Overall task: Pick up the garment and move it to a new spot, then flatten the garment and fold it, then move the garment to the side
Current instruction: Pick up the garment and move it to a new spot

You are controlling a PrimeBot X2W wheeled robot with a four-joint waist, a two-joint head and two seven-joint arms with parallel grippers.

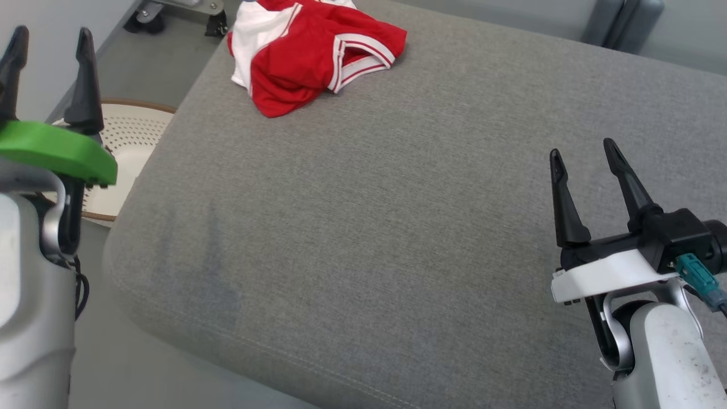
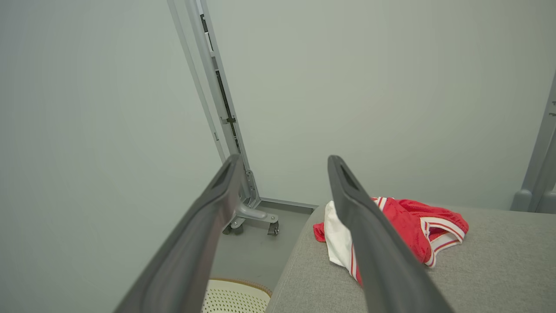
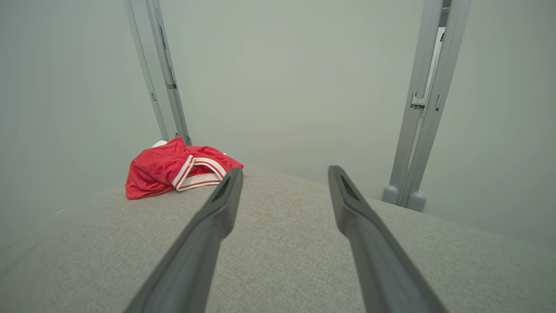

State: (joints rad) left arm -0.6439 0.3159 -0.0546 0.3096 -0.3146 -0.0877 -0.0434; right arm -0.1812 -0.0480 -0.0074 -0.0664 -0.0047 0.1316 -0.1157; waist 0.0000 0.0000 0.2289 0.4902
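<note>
Spread wide and holding nothing: left end effector [image 1: 52, 37] and right end effector [image 1: 583, 149], likely readied for a first grab. Crumpled on the grey cushion [image 1: 397, 227], well ahead of both fingertips, nearer the left: garment [image 1: 306, 51].

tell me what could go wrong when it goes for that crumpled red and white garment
1. The crumpled red and white mesh garment lies by the far left edge of the grey fabric cushion; a nudge might push it off the edge.
2. It is bunched, so the open left claw may pinch several layers, making flattening harder.
</note>
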